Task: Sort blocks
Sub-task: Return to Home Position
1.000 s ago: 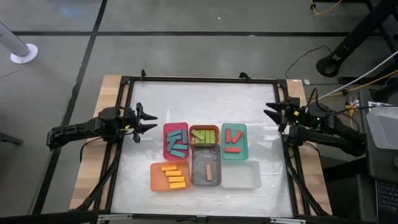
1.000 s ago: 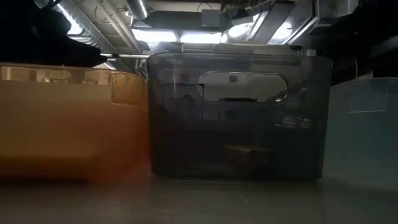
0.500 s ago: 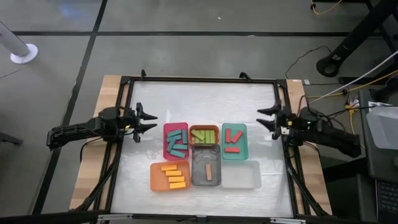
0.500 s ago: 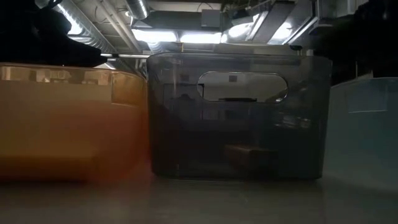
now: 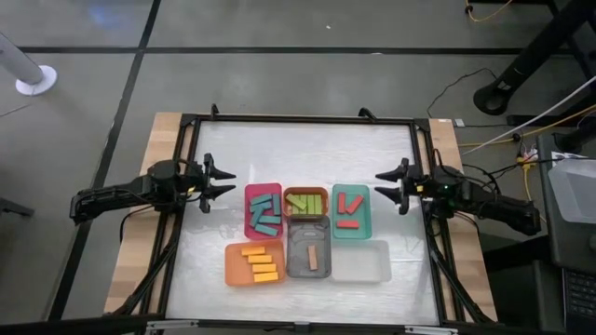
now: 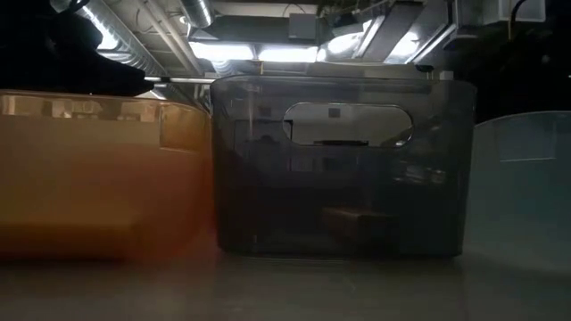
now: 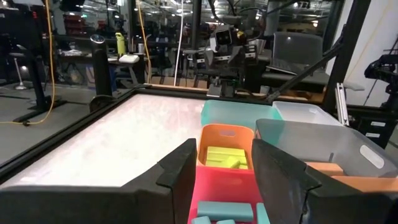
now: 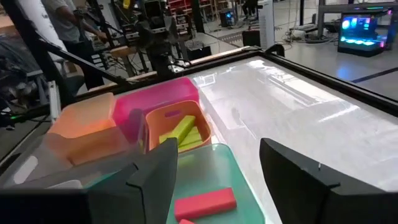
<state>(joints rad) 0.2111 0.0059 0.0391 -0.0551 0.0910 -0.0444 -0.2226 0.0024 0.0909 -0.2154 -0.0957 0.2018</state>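
Trays stand in two rows mid-table: smooth moulded plastic with rounded corners, each touching or just beside its neighbour.

Nearest row:
- The orange tray (image 5: 229,264) holds yellow-orange blocks (image 5: 256,263), flat and roughly parallel.
- The smoky translucent grey tray (image 5: 292,259) holds one brown block (image 5: 312,256). The low view shows a dim bar through its wall, probably that block.
- A frosted clear tray (image 5: 361,263) stands alongside.

Row behind:
- The pink tray (image 5: 249,209) holds teal blocks (image 5: 264,212), jumbled.
- A small orange tray (image 5: 288,197) holds lime green blocks (image 5: 307,200).
- The teal tray (image 5: 364,209) holds red blocks (image 5: 350,221), one lying level and the others angled.

The left gripper (image 5: 223,183) hangs near the pink tray's outer side, fingers spread, nothing between them. The right gripper (image 5: 382,185) hangs just beside the teal tray's outer side, its fingers likewise apart and bare.

The table (image 5: 307,149) is a pale glossy sheet in a black frame over wood. Beyond it are a grey floor (image 5: 279,56) with dark lines and workshop benches. A person (image 8: 62,18) stands in the right wrist view.
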